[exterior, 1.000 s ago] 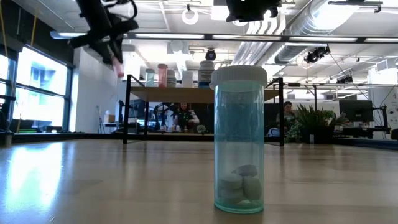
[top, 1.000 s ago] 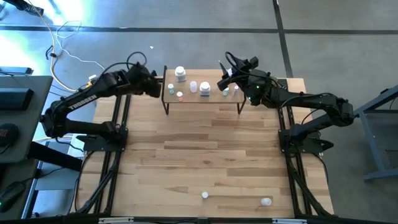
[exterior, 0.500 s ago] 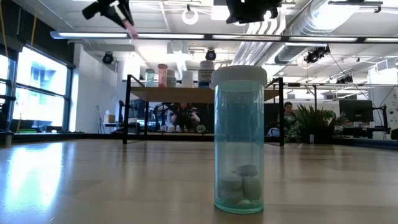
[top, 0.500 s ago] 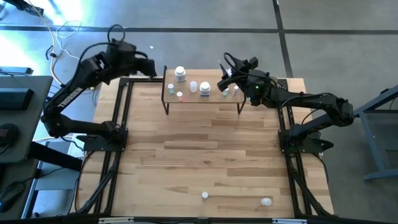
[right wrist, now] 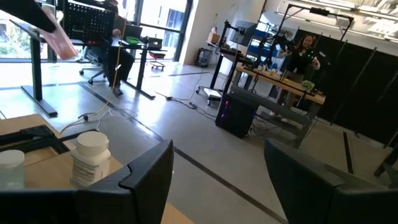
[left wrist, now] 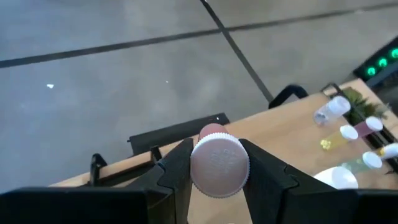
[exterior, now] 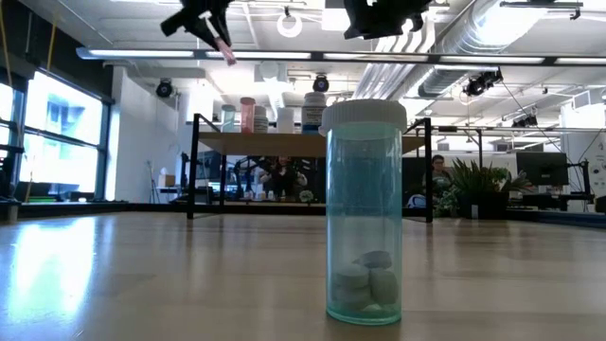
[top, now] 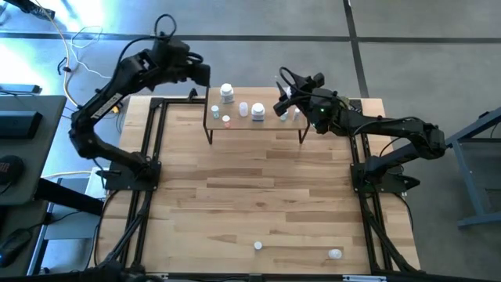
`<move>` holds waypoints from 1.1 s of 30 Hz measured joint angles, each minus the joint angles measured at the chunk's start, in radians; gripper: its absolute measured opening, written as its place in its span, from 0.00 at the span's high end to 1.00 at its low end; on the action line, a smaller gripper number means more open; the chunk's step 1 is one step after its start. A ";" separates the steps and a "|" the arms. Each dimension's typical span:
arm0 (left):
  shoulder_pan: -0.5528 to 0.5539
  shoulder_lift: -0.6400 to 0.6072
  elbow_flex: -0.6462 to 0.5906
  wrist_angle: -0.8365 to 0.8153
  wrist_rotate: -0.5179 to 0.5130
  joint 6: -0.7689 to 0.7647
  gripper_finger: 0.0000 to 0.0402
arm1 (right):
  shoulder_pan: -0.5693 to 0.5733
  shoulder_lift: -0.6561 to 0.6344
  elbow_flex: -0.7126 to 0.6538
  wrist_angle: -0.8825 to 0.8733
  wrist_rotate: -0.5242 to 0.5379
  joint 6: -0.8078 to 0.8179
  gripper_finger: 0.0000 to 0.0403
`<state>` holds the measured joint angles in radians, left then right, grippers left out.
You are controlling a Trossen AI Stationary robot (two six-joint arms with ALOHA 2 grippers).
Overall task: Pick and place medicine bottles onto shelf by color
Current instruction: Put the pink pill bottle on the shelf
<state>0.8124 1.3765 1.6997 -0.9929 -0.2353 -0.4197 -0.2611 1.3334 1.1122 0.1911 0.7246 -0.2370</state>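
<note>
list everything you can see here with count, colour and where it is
shelf: one, light wood on black legs, far end of the table
bottles on the shelf: about seven, white, some with coloured parts, along its top
teal bottle: one, white cap, pills inside, near edge of the table
small white bottle: one, also at the near edge, to the right
pink bottle: one, held in the air beyond the shelf's left end
table: one, plank wood
left gripper: shut on the pink bottle
right gripper: open, empty, over the shelf's right end
</note>
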 joint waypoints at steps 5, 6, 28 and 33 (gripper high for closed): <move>0.000 0.084 0.048 -0.063 0.003 0.038 0.74 | 0.000 0.000 0.000 -0.034 0.000 0.001 0.40; 0.000 0.101 0.059 -0.091 0.001 0.039 0.74 | 0.000 0.000 0.000 -0.037 0.000 0.001 0.40; 0.010 0.323 0.080 -0.236 0.023 0.066 0.74 | 0.000 0.000 0.000 -0.061 0.000 0.001 0.40; 0.033 0.352 0.080 -0.251 0.056 0.075 0.74 | 0.000 0.000 0.000 -0.061 0.000 0.001 0.40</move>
<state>0.8454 1.7286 1.7802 -1.2443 -0.1796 -0.3443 -0.2611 1.3334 1.1122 0.1303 0.7250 -0.2356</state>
